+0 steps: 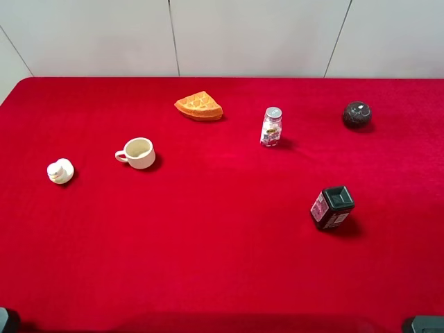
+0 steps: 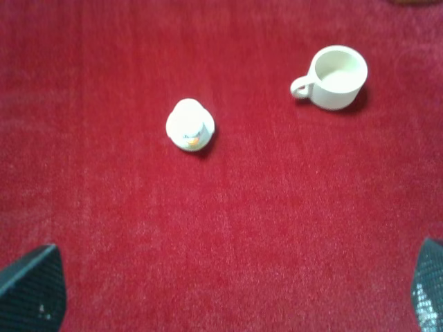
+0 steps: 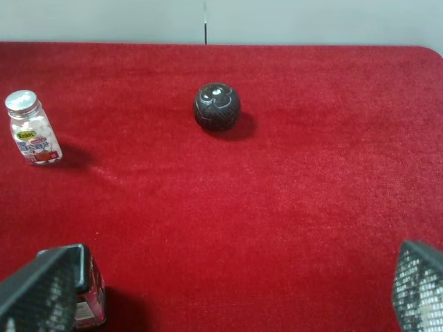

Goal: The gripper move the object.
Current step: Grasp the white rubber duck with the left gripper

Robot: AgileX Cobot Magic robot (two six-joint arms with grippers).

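The small cream-white duck-like figurine point(image 1: 60, 171) with a touch of orange stands on the red cloth at the left; it also shows in the left wrist view point(image 2: 190, 125). My left gripper point(image 2: 228, 297) is open and empty, well short of the figurine, with only its two black fingertips point(image 2: 31, 290) showing. My right gripper point(image 3: 228, 294) is open and empty over the right side of the table. In the exterior high view only dark arm parts show at the bottom corners.
A cream mug point(image 1: 139, 152) stands right of the figurine, also in the left wrist view point(image 2: 336, 76). An orange waffle piece point(image 1: 199, 106), a pill bottle point(image 1: 271, 127), a dark ball point(image 1: 356, 114) and a dark jar with red label point(image 1: 331, 207) stand further right.
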